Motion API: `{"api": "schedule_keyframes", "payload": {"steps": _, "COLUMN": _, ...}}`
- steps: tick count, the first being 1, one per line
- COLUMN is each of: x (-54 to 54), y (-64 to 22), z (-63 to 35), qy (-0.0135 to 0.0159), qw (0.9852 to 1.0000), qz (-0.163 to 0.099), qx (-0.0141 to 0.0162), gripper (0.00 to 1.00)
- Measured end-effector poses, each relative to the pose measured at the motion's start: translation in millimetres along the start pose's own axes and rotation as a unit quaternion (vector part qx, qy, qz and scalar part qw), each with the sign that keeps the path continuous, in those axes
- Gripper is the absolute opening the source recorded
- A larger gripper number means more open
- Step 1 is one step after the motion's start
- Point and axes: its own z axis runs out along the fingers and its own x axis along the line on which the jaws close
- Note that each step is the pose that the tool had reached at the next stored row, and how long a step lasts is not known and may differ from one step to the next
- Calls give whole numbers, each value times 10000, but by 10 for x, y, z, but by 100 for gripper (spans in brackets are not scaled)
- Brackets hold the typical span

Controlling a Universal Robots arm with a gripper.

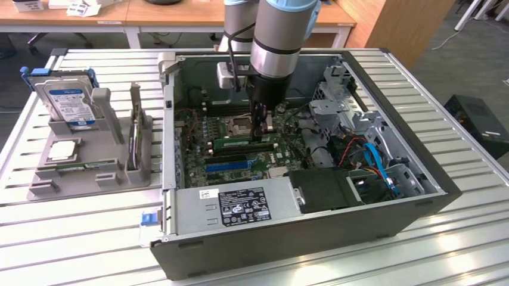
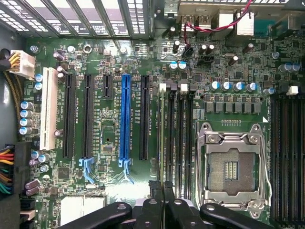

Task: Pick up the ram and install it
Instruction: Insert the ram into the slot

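The ram [image 1: 237,143] is a thin green stick standing on edge in a black memory slot on the motherboard [image 1: 199,128], inside the open computer case [image 1: 318,235]. My gripper [image 1: 263,132] reaches straight down into the case and is shut on the ram's top edge, near the end at the exterior view's right. In the wrist view the two black fingers [image 2: 153,191] meet over the same slot, and the ram [image 2: 163,133] shows edge-on as a pale strip running away from them. The open CPU socket [image 2: 232,167] lies just beside it.
A grey parts stand [image 1: 87,173] left of the case holds a hard drive [image 1: 70,104], a silver chip [image 1: 64,150] and upright boards. A blue slot [image 2: 126,119], the power supply [image 1: 238,205], a drive cage [image 1: 338,113] and cables [image 1: 374,164] crowd the case.
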Motion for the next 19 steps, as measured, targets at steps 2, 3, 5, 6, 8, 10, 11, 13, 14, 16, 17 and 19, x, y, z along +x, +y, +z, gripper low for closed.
{"api": "schedule_keyframes", "payload": {"steps": 2, "x": -3, "y": 1, "z": 1, "qy": -1, "qw": 10000, "qz": 0, "qx": 0, "gripper": 12}}
{"api": "schedule_keyframes", "payload": {"steps": 3, "x": -7, "y": 2, "z": 1, "qy": -1, "qw": 10000, "qz": 2, "qx": 0, "gripper": 12}}
{"api": "schedule_keyframes", "payload": {"steps": 5, "x": -10, "y": 2, "z": 0, "qy": 0, "qw": 10000, "qz": 0, "qx": 0, "gripper": 12}}
{"api": "schedule_keyframes", "payload": {"steps": 6, "x": -10, "y": 2, "z": 0, "qy": 0, "qw": 10000, "qz": 0, "qx": 0, "gripper": 12}}
{"api": "schedule_keyframes", "payload": {"steps": 8, "x": -10, "y": 1, "z": 1, "qy": 0, "qw": 10000, "qz": 0, "qx": 0, "gripper": 12}}
{"api": "schedule_keyframes", "payload": {"steps": 10, "x": -11, "y": 1, "z": 12, "qy": 0, "qw": 10000, "qz": 0, "qx": 2, "gripper": 12}}
{"api": "schedule_keyframes", "payload": {"steps": 11, "x": -10, "y": 1, "z": 17, "qy": 0, "qw": 10000, "qz": 0, "qx": 2, "gripper": 12}}
{"api": "schedule_keyframes", "payload": {"steps": 13, "x": -10, "y": 1, "z": 26, "qy": 0, "qw": 10000, "qz": 0, "qx": 4, "gripper": 12}}
{"api": "schedule_keyframes", "payload": {"steps": 14, "x": -10, "y": 1, "z": 31, "qy": 0, "qw": 10000, "qz": 0, "qx": 5, "gripper": 12}}
{"api": "schedule_keyframes", "payload": {"steps": 16, "x": -10, "y": 0, "z": 43, "qy": 0, "qw": 10000, "qz": 0, "qx": 6, "gripper": 12}}
{"api": "schedule_keyframes", "payload": {"steps": 17, "x": -10, "y": 0, "z": 48, "qy": 0, "qw": 10000, "qz": 0, "qx": 7, "gripper": 12}}
{"api": "schedule_keyframes", "payload": {"steps": 19, "x": -10, "y": 0, "z": 56, "qy": 1, "qw": 10000, "qz": 1, "qx": 8, "gripper": 12}}
